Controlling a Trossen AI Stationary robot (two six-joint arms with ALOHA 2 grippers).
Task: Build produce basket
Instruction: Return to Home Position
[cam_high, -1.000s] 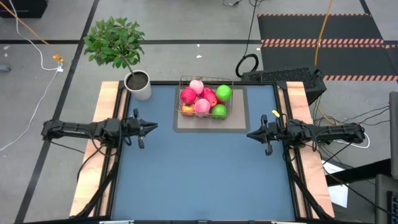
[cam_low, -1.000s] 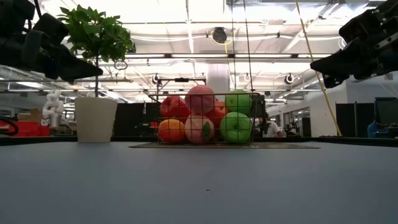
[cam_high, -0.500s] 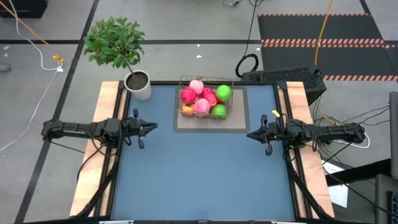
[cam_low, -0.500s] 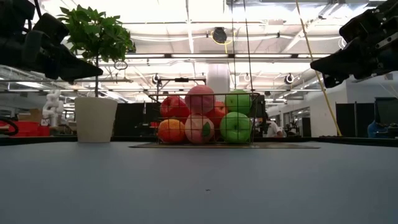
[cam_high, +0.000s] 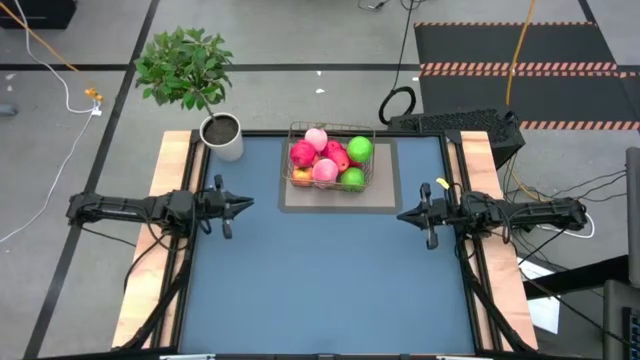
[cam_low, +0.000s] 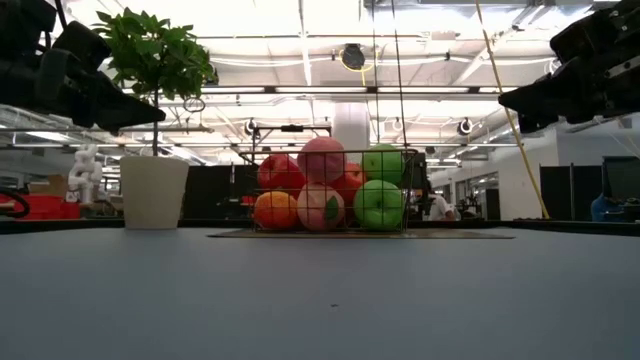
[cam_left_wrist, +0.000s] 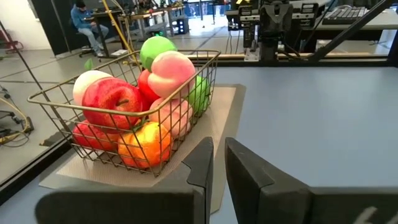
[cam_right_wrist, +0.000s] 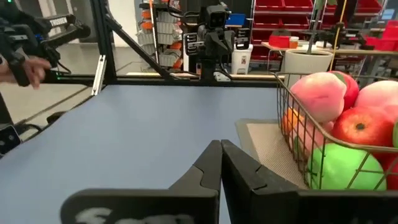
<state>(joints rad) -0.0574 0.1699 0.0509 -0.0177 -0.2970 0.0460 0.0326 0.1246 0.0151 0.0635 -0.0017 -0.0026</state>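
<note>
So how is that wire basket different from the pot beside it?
The basket is rectangular, see-through wire; the pot is round with solid pale walls. The basket is heaped with fruit; the pot holds a leafy plant. The basket sits on a mat; the pot stands directly on the table, in its corner. Both are along the far edge, clear of the left gripper and right gripper.

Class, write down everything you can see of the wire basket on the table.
The wire basket is small, rectangular, thin metal mesh with see-through sides. It stands upright on a beige mat at the blue table's far middle, right of the plant pot. Fruits, red, green, pink, orange, fill it above the rim. Nothing else touches it.
</note>
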